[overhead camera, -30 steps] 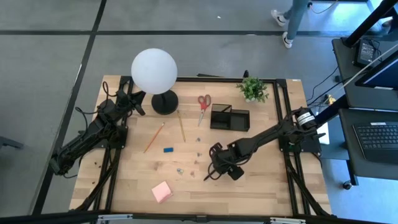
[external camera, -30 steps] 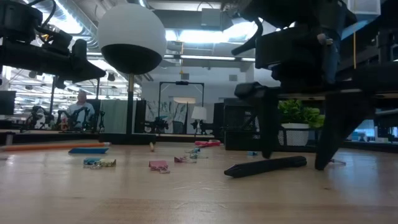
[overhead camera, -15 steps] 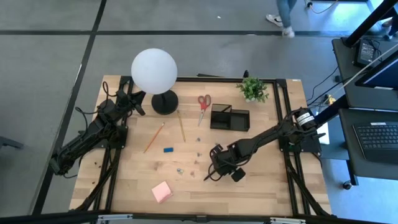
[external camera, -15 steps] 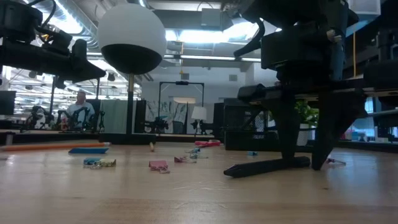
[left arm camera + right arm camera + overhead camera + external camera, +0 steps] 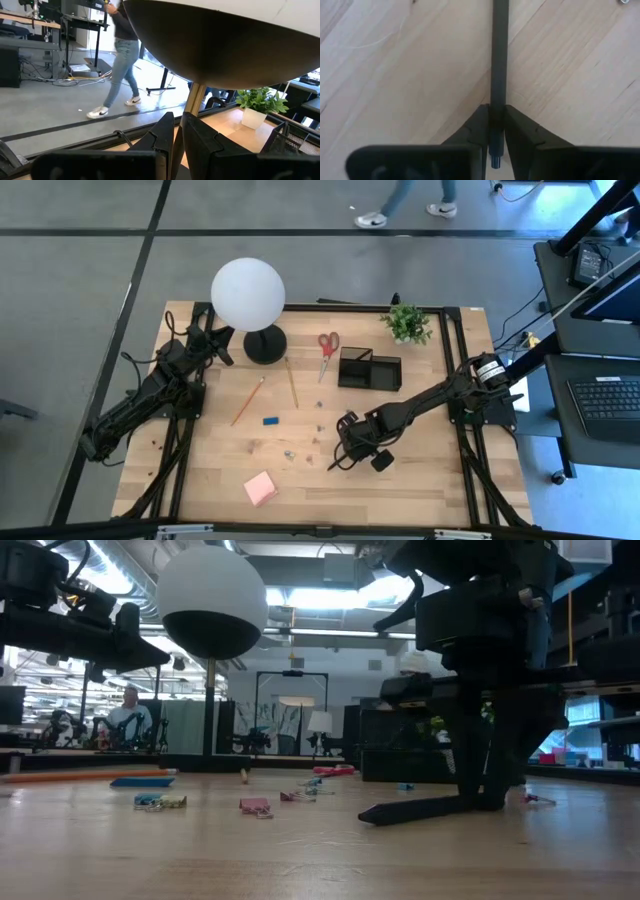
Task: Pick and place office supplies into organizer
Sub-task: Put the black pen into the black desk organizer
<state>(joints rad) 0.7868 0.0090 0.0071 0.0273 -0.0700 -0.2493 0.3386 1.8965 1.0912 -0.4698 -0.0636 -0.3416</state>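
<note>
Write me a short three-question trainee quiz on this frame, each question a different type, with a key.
1. True or false: the right gripper is shut on the black pen.
2. Which lies nearest the lamp base? A. pink sticky-note pad B. red-handled scissors C. blue eraser
3. Fill in: the pen is still lying on the ____.

Key: 1 true; 2 B; 3 table

A: Where's the black pen [image 5: 499, 55]?
B: Flat on the wood, front right of centre, one end pinched between dark fingers [image 5: 477, 127].
A: And the organizer [image 5: 369, 368]?
B: Black, open-topped, farther back, beside red-handled scissors [image 5: 327, 352].
</note>
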